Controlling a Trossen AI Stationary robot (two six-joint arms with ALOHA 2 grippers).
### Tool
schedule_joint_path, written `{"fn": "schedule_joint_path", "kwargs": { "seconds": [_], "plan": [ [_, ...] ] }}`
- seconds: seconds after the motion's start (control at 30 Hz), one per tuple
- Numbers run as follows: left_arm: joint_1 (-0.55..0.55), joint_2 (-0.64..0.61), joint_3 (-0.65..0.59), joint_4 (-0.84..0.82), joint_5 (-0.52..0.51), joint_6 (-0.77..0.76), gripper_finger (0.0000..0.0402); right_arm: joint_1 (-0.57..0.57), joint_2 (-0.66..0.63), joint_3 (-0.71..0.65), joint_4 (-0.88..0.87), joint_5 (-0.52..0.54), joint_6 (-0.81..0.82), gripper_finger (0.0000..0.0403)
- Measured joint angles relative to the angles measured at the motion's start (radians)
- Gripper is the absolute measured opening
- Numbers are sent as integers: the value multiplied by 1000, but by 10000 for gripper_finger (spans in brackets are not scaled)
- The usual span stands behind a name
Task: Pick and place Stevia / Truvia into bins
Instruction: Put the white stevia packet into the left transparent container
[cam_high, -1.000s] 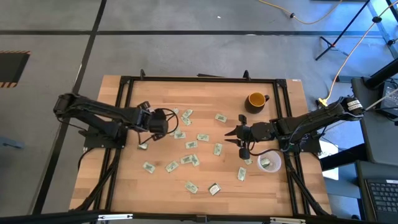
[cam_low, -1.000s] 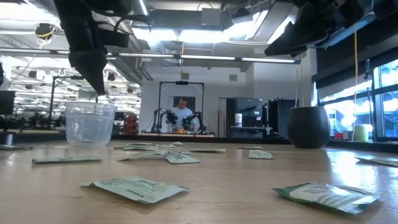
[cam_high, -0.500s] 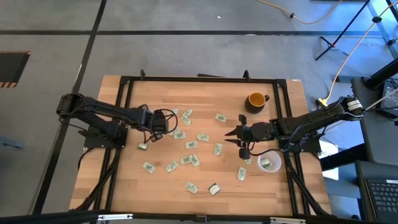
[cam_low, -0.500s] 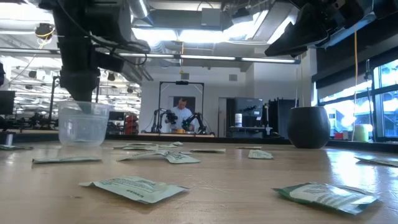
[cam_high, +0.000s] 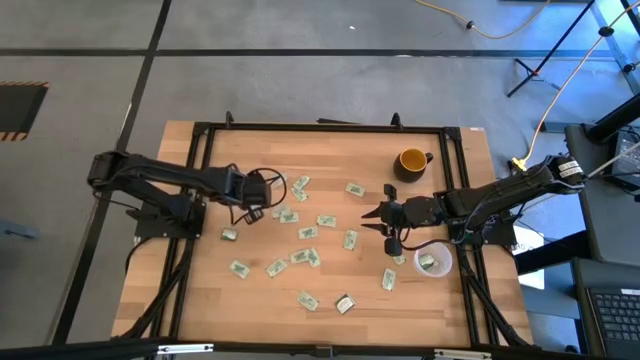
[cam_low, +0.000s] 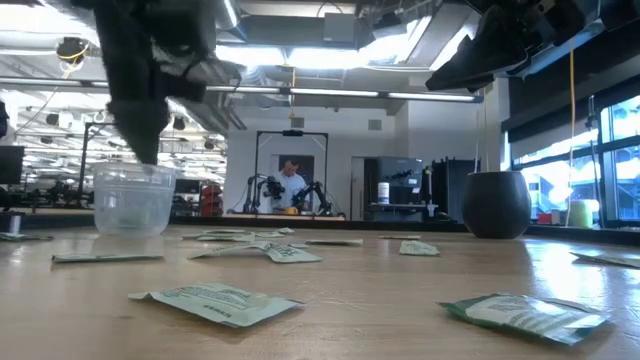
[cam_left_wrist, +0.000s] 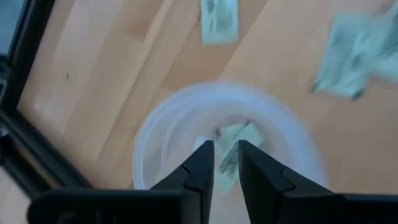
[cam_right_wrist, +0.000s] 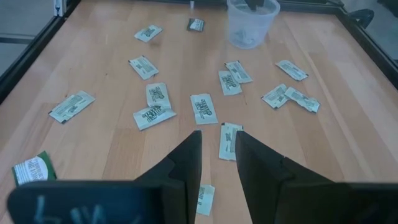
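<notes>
Several pale green and white Stevia packets (cam_high: 306, 232) lie flat, scattered over the wooden table (cam_high: 240, 150). A clear cup (cam_high: 270, 183) stands at the left, and my left gripper (cam_left_wrist: 225, 149) hangs above its mouth, pointing steeply down with a gap between its fingers. One packet (cam_left_wrist: 235, 142) shows through that gap, inside the cup (cam_left_wrist: 186, 124). My right gripper (cam_right_wrist: 217, 140) hovers open over the packets (cam_right_wrist: 204, 107) at the table's right. A second clear cup (cam_high: 432, 262) near it holds a packet.
A black mug with a yellow inside (cam_high: 411, 160) stands at the far right and shows dark in the low view (cam_low: 497, 203). A black frame (cam_high: 200, 128) rims the table. Packets lie close to the near edge (cam_low: 215, 300). A person stands in the room far behind the table.
My left gripper has sunk a little toward the table, staying over the left cup, and has turned slightly. My right arm has kept still.
</notes>
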Motion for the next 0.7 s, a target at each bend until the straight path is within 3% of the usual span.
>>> {"fn": "schedule_joint_path", "kwargs": {
  "seconds": [0.17,0.37,0.7],
  "plan": [
    [23,-9,82,31,5,24,75,0,0,0,1,0,-3,101],
    [168,-7,95,179,243,219,85,0,0,0,7,0,-29,101],
    [407,43,97,357,285,332,91,0,0,0,6,0,-51,101]
  ]
}}
